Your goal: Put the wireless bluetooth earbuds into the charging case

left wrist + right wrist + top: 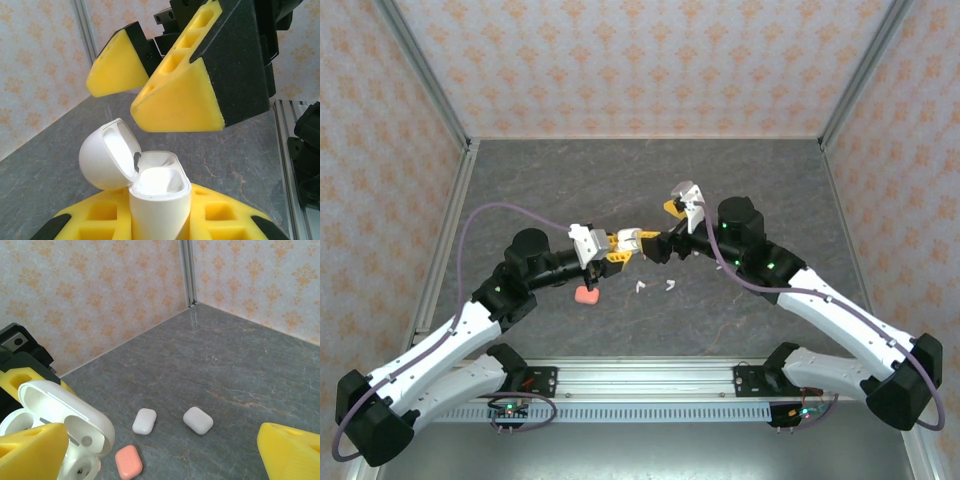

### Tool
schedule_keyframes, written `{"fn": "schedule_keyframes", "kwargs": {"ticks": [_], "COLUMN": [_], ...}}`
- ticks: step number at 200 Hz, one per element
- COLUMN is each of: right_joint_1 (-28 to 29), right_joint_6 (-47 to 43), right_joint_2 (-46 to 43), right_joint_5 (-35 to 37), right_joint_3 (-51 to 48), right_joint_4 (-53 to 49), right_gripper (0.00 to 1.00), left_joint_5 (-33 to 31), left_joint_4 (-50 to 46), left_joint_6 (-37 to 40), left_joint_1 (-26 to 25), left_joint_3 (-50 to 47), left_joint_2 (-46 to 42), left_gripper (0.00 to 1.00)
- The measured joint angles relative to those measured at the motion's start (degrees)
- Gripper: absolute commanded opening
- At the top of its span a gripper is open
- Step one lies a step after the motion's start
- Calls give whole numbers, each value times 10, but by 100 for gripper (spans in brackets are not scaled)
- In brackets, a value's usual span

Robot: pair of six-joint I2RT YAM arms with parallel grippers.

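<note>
My left gripper (623, 243) is shut on an open white charging case (161, 200), held upright between its yellow pads (100, 217). The lid (102, 155) is swung back to the left and both wells look empty. My right gripper (663, 230) hangs open right beside and above the case, its yellow fingers (177, 97) spread with nothing between them. In the right wrist view the case lid (65, 412) shows at the lower left, next to one fingertip (30, 450). Two tiny white earbuds (641, 287) (670, 284) lie on the table in front of the grippers.
A closed pink case (128, 462) and two closed white cases (144, 420) (198, 420) lie on the grey table (225, 360). The pink case (587, 296) sits close under the left arm. Patterned walls (620, 60) enclose the back and sides.
</note>
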Motion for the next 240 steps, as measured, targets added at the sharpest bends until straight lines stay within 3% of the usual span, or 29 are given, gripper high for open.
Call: {"fn": "schedule_keyframes", "kwargs": {"ticks": [42, 94, 147, 199, 240], "right_joint_1": [-10, -127, -141, -64, -41], "right_joint_6": [14, 111, 163, 175, 172], "right_joint_2": [-58, -77, 33, 180, 301], "right_joint_5": [44, 58, 19, -45, -80], "right_joint_3": [0, -35, -57, -70, -49], "right_joint_4": [-62, -134, -180, -111, -73], "right_gripper": [97, 90, 72, 59, 52], "left_joint_5": [-8, -17, -33, -34, -54], "left_joint_4": [2, 36, 131, 192, 205], "left_joint_6": [0, -2, -47, -104, -127], "left_joint_1": [0, 0, 0, 0, 1], "left_joint_3": [-19, -71, -149, -198, -232], "left_joint_2": [0, 7, 11, -12, -73], "left_gripper": [0, 0, 0, 0, 0]}}
